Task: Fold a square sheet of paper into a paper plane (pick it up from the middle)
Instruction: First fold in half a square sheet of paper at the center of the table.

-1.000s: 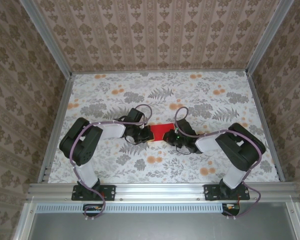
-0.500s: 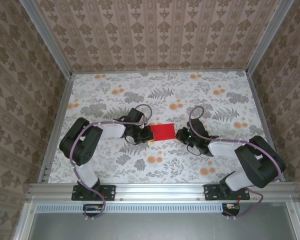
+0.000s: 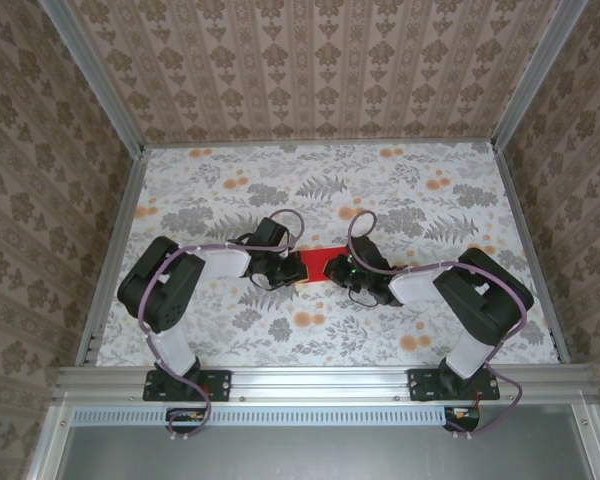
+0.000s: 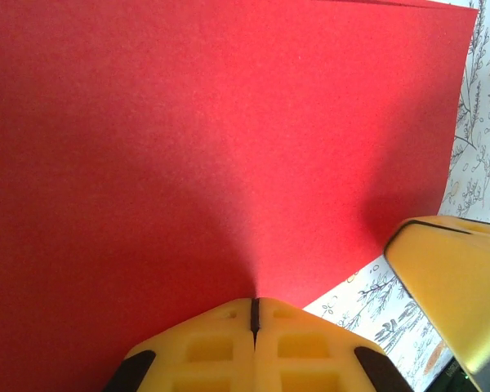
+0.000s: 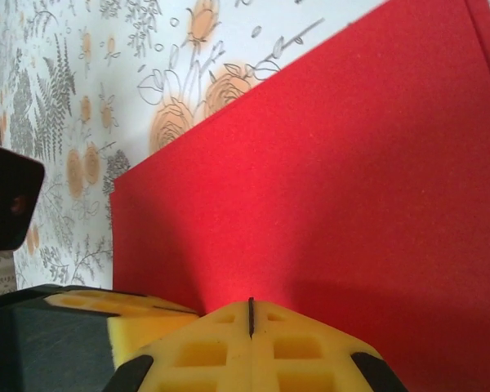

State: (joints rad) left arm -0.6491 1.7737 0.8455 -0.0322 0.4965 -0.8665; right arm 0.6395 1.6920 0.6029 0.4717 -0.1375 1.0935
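Back from the right, my closed right jaws rest on the square sheet of paper (image 3: pixel 315 262) opposite my closed left jaws, apparently pinning it to the surface (image 3: pixel 400 195).

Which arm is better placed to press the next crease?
Right, probably: the right gripper sits shut further in on the square sheet of paper, while the left gripper pins its edge.

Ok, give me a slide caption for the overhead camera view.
Both shut, the left gripper and right gripper face each other across the square sheet of paper on the floral table.
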